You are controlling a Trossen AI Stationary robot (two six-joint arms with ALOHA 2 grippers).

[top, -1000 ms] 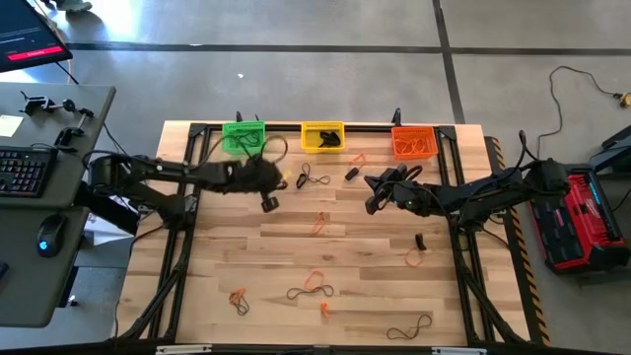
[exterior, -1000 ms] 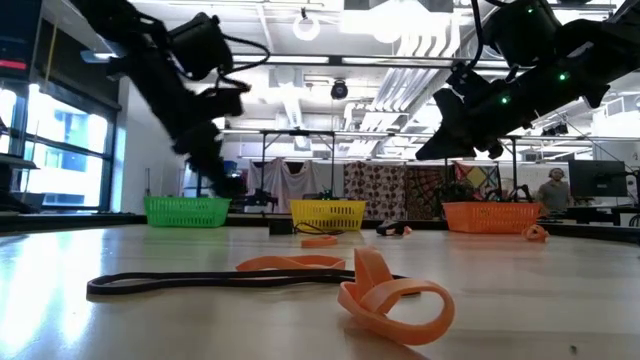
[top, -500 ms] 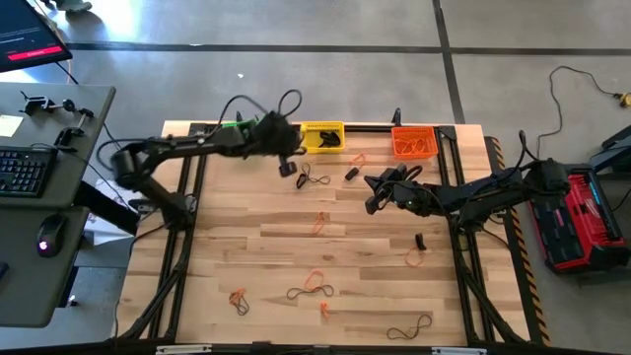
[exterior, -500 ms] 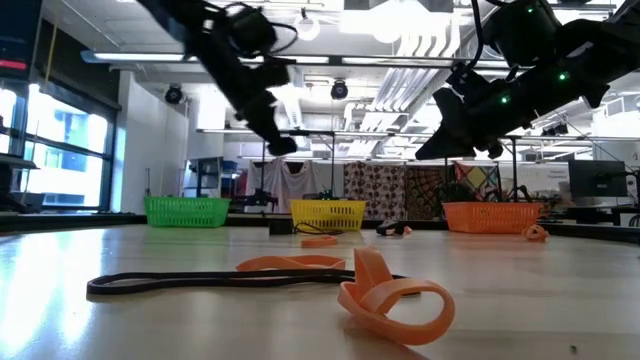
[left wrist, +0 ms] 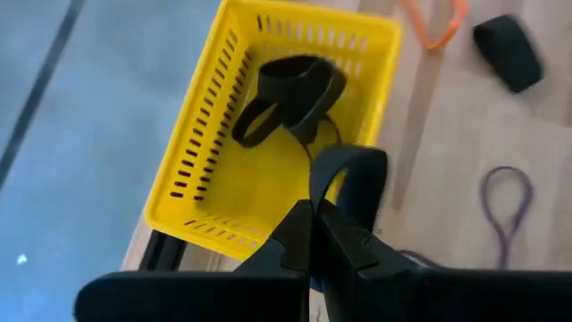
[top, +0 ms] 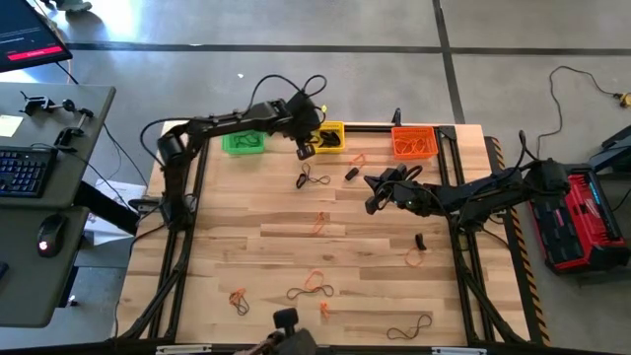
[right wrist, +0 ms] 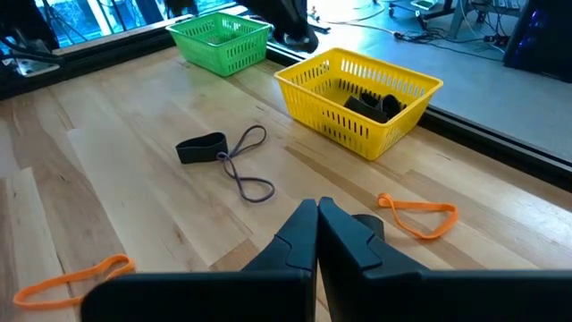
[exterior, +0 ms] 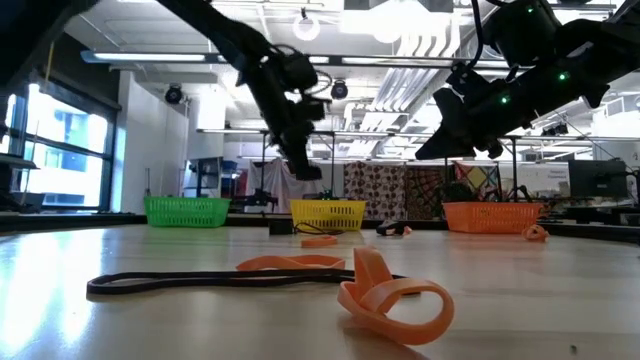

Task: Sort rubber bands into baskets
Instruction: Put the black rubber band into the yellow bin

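Left gripper [top: 307, 150] hangs over the near edge of the yellow basket [top: 332, 127], fingers pinched on a black band [left wrist: 350, 183] that loops up between them in the left wrist view. Another wide black band [left wrist: 288, 97] already lies inside that basket.

Right gripper [top: 373, 204] hovers over the middle of the table [top: 246, 251], fingers pressed together, nothing between them.

Green basket [top: 244, 143] and orange basket [top: 414, 142] sit along the far edge with the yellow one between them (orange one holds orange bands).

Loose on the boards: a thin dark band [top: 314, 178] and a short black band [top: 351, 174] near the yellow basket, and an orange band [top: 319, 223] mid-table.
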